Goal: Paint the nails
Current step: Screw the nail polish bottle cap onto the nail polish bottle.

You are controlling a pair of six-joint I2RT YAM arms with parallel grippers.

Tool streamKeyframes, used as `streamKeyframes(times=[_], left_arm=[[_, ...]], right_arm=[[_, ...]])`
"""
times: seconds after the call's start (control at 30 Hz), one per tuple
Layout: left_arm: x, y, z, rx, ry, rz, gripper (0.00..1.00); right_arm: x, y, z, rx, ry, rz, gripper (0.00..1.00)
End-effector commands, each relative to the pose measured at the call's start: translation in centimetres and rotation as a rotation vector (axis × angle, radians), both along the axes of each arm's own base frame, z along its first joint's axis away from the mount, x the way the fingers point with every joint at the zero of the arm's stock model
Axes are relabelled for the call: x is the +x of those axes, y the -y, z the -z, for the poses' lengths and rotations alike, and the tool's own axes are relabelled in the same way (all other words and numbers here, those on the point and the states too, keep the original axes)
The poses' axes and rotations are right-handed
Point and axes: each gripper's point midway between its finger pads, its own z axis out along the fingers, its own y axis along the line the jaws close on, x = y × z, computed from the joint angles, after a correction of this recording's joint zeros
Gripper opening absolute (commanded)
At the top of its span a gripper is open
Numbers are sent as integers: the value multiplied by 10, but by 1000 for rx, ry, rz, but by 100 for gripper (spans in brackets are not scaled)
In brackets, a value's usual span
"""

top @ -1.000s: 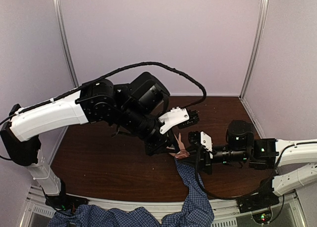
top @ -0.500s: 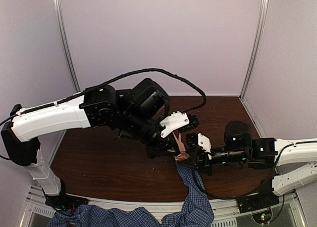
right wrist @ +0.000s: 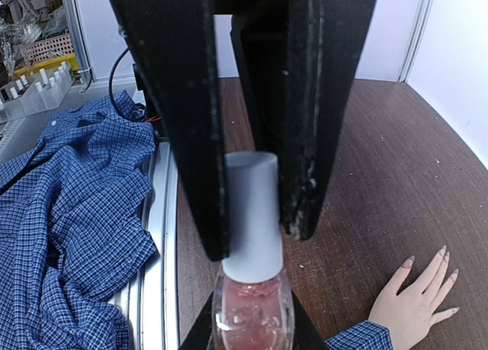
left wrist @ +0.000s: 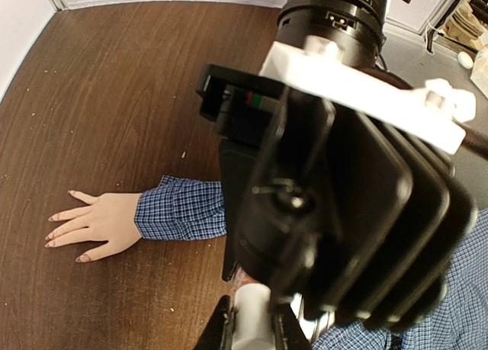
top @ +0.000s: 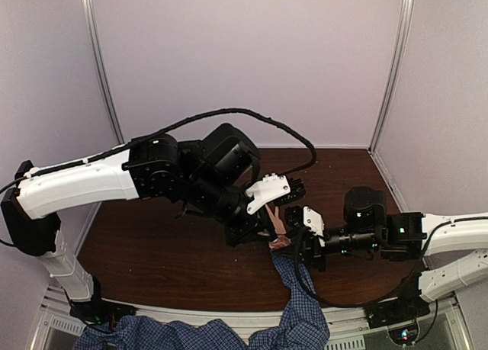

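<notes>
A small nail-polish bottle (right wrist: 253, 310) of pink polish with a white cap (right wrist: 252, 213) is held between both grippers above the brown table. My right gripper (right wrist: 252, 331) is shut on its glass body. My left gripper (left wrist: 252, 319) is shut on the cap, and its black fingers (right wrist: 191, 136) come down from above in the right wrist view. A light-skinned hand (left wrist: 103, 224) in a blue checked sleeve (left wrist: 179, 209) lies flat on the table with fingers spread. Its nails (left wrist: 52, 232) are tiny and pinkish. In the right wrist view the hand (right wrist: 415, 300) lies at the lower right.
The right arm's wrist (left wrist: 343, 175) fills most of the left wrist view. A heap of blue checked cloth (right wrist: 69, 213) lies beyond the table's metal edge rail (right wrist: 156, 251). White walls (top: 252, 60) close in the table (top: 168, 243) at the back and both sides.
The right wrist and the left wrist have shifted slightly down, so the two grippers sit as close together as before. Both stay shut.
</notes>
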Motion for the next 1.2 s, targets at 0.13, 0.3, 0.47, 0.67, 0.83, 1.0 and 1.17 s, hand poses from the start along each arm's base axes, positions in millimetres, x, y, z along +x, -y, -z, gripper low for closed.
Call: streamKeyframes(times=[0.13, 0.3, 0.47, 0.67, 0.83, 1.0, 1.17], left_arm=[[-3, 9, -9, -62, 21, 32, 0], [-7, 8, -17, -119, 39, 68, 1], [-18, 6, -12, -110, 59, 170, 11], [-20, 2, -15, -99, 118, 237, 18], [-14, -3, -23, -95, 168, 229, 35], [-4, -13, -57, -201, 215, 145, 61], [-6, -26, -86, -350, 226, 101, 74]], right_arm=[[-2, -12, -57, 173, 70, -36, 0], [-7, -9, -67, 207, 84, -53, 0], [-13, -9, -70, 216, 81, -86, 0], [-13, -12, -65, 204, 67, -96, 0], [-13, -12, -64, 205, 66, -95, 0], [-8, -12, -57, 189, 64, -65, 0], [-2, -12, -48, 176, 51, -30, 0]])
